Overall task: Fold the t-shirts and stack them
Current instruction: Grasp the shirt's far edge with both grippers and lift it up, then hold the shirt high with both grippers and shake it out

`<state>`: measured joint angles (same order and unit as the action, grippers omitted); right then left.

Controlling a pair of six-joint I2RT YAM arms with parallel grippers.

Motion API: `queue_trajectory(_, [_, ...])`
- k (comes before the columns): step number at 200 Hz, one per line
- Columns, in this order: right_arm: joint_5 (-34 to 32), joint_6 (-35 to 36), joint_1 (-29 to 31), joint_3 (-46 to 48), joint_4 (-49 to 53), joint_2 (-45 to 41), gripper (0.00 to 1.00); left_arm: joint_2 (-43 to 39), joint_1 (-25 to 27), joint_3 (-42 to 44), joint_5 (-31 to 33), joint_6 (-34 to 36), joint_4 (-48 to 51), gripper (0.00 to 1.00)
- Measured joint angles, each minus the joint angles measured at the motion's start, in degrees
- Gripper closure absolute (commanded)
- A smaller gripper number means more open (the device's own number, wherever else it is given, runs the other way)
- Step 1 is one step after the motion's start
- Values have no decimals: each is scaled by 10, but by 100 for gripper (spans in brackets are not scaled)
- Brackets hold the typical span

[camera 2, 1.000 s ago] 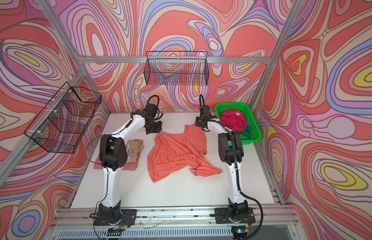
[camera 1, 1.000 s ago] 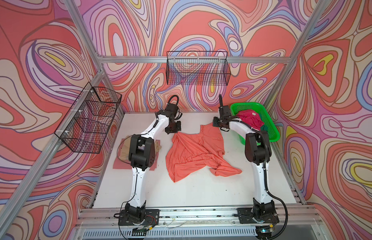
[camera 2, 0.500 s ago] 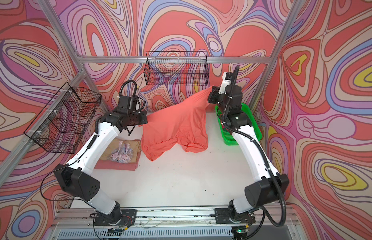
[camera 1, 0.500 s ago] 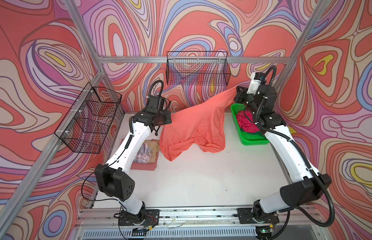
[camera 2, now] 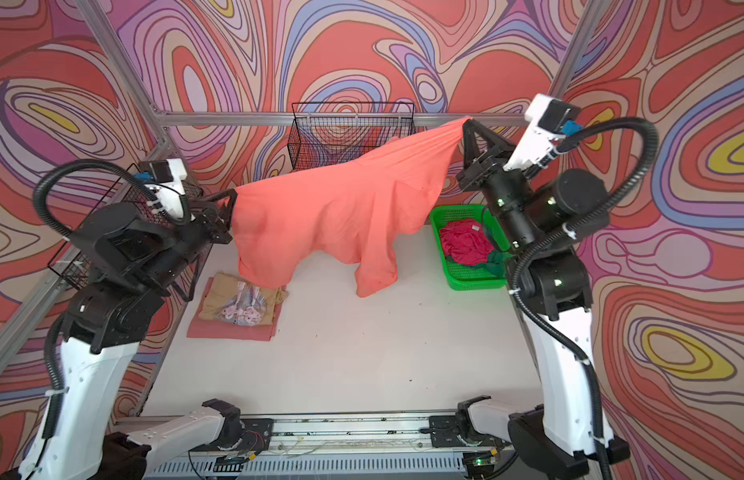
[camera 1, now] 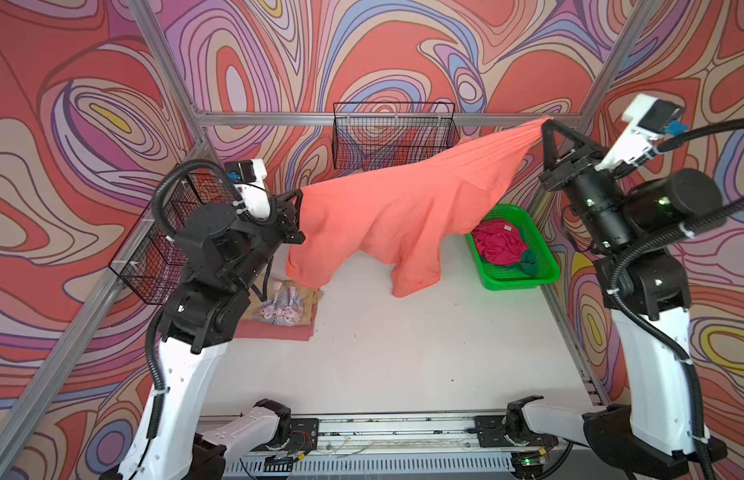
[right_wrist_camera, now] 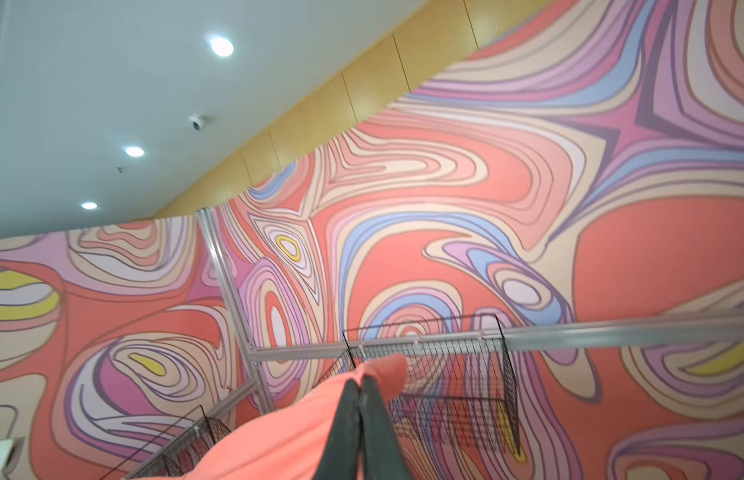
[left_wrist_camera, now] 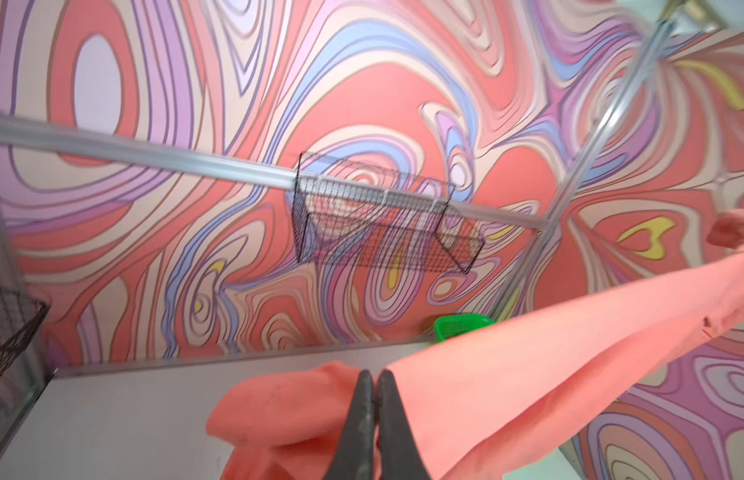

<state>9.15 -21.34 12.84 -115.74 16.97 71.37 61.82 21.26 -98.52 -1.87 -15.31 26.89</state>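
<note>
Coral-orange t-shirt [camera 1: 403, 216]: it hangs in the air over the back of the worktop, stretched between the two arms. Its right end is higher than its left, and two lobes of cloth dangle below.
Left fingers [left_wrist_camera: 362, 424]: pressed together on the lower end of the shirt, with cloth bunched round them.
Right fingers [right_wrist_camera: 347, 424]: likewise pinched shut on the higher end, a small tuft poking past the tips.
Step in hand: we judge it to be the spreading-out before the fold, with the shirt lifted so it hangs flat.
Doing it well: we would level the two ends and hold the top edge taut without wrenching it. Then we would lay it hem first on open worktop, so the dangling lobes do not tuck under.
Risk: the left lobe hangs near the folded pile. We cannot tell whether it touches, and a drag there could undo the pile.
Folded pile: the tan t-shirt [camera 2: 218, 297] lies on the salmon-pink t-shirt [camera 2: 228, 330], at the left.
Green basket [camera 1: 507, 284]: at the right back, holding the magenta-pink t-shirt [camera 1: 497, 245] and the dark green t-shirt [camera 1: 528, 262].
Worktop [camera 1: 403, 353]: white and smooth, with a few dark specks, bare in front.
Room: swirl-patterned walls [camera 1: 70, 124] and an aluminium frame [camera 1: 266, 118]. A wire basket [camera 1: 395, 141] hangs on the back wall and a second wire basket [camera 1: 154, 257] on the left wall.
</note>
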Motion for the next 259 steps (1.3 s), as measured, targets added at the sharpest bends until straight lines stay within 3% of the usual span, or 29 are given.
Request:
queue_trajectory(38, [19, -12, 0, -85, 31, -11, 100, -22, 58, -29, 0, 59, -9, 100])
queue_trajectory(88, [48, -27, 0, -180, 102, 3, 100, -26, 62, -98, -12, 76, 12, 100])
queue_trajectory(160, [36, -34, 0, -199, 200, -8, 100, -34, 62, -139, -22, 76, 76, 100])
queue_trajectory(203, [-19, -5, 0, -208, 226, -20, 100, -25, 62, -167, -42, 78, 89, 100])
queue_trajectory(259, [21, -7, 0, -201, 236, -45, 100, -39, 62, -158, -86, 61, 111, 100])
